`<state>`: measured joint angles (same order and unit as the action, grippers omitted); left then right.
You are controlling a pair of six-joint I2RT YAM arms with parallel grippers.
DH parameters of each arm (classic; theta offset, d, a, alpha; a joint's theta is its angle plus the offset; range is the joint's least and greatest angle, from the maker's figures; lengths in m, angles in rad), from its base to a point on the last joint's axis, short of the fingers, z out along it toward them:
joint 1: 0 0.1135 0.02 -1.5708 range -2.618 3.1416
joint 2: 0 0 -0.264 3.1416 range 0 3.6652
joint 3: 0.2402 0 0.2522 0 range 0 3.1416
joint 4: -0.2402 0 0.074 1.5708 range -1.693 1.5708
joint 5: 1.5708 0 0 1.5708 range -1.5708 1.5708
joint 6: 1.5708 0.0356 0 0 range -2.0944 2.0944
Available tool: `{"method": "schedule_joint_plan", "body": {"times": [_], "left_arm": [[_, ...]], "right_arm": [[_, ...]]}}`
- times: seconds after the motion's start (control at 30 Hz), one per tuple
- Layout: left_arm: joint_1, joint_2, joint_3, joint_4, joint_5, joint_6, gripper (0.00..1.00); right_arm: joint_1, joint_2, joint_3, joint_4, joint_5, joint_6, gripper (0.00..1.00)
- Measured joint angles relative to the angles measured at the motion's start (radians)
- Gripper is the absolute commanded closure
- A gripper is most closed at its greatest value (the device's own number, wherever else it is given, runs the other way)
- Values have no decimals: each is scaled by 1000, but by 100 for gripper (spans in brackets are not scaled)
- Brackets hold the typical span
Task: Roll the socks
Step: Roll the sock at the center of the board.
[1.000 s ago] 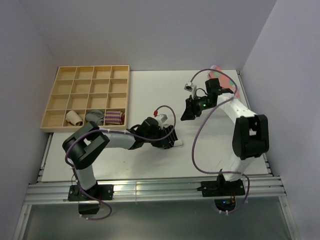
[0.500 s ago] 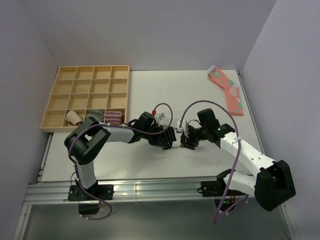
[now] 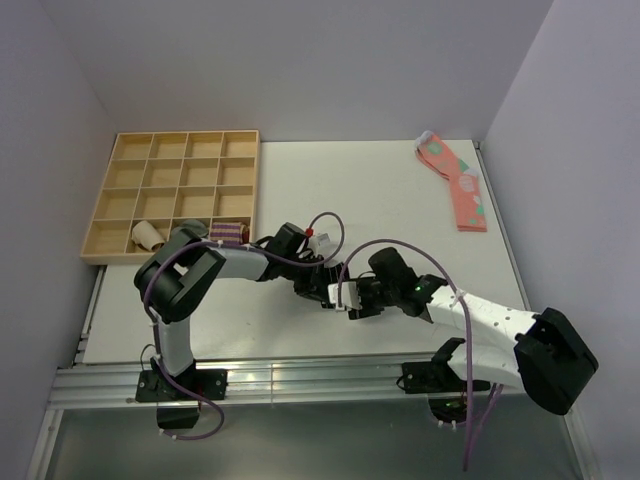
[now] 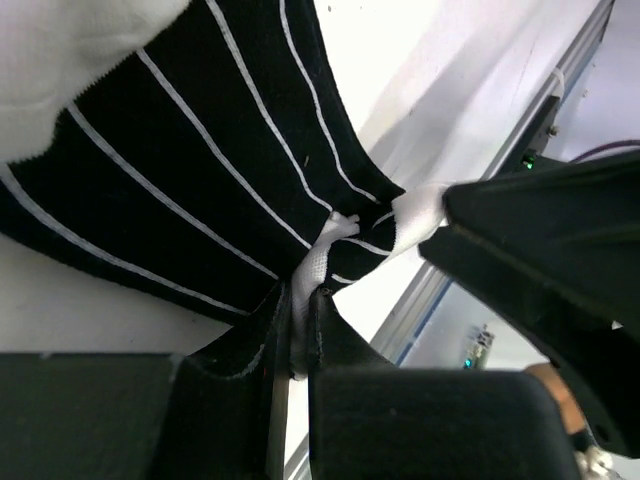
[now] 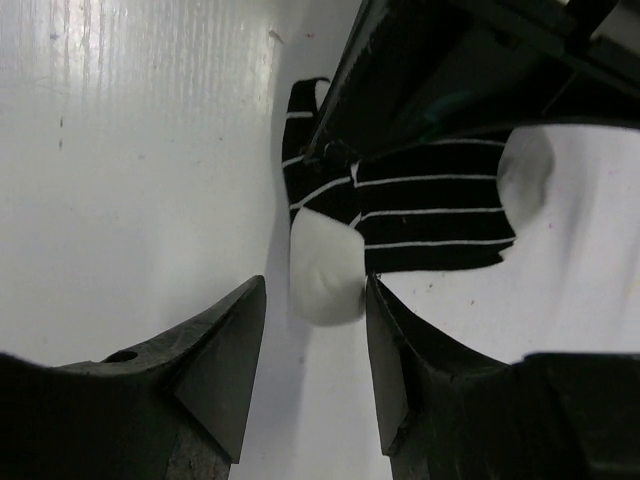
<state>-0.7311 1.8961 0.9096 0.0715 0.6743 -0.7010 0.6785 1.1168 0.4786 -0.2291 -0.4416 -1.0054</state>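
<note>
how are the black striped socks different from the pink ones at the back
Colour: the black socks have thin white stripes and white ends; the pink socks have green and white patches.
Pose: the pink socks lie flat and stretched out at the far right; the black socks are bunched near the front.
Handling: the left gripper pinches the black socks; nothing touches the pink socks.
Both are on the table.

Bright, even light; table (image 5: 120, 150) glares, close-ups perhaps soft
</note>
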Motion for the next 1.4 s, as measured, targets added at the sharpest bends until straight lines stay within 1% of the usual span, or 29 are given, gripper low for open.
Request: {"method": "schedule_joint_plan", "body": {"times": [0.27,0.63,1.0,1.07,1.23,1.33,1.4], "left_arm": [[4,20,16,-27,45,0,100],[4,29,18,-46,76,0,100],[4,30,11,-45,92,0,99],[4,30,11,-45,93,0,100],[4,30,12,-46,93,0,100],[5,31,11,-45,93,-1,100],[5,31,11,-44,96,-3,100]], "right_arm": [[115,-6,-29,123,93,-2,51],[212,-15,-105,195,187,1,51],[237,-9,-142,271,237,-7,54],[237,0,-144,282,240,-10,60],[238,31,-146,298,245,-11,62],[238,39,-146,299,246,-12,66],[238,45,-146,297,246,-12,71]]}}
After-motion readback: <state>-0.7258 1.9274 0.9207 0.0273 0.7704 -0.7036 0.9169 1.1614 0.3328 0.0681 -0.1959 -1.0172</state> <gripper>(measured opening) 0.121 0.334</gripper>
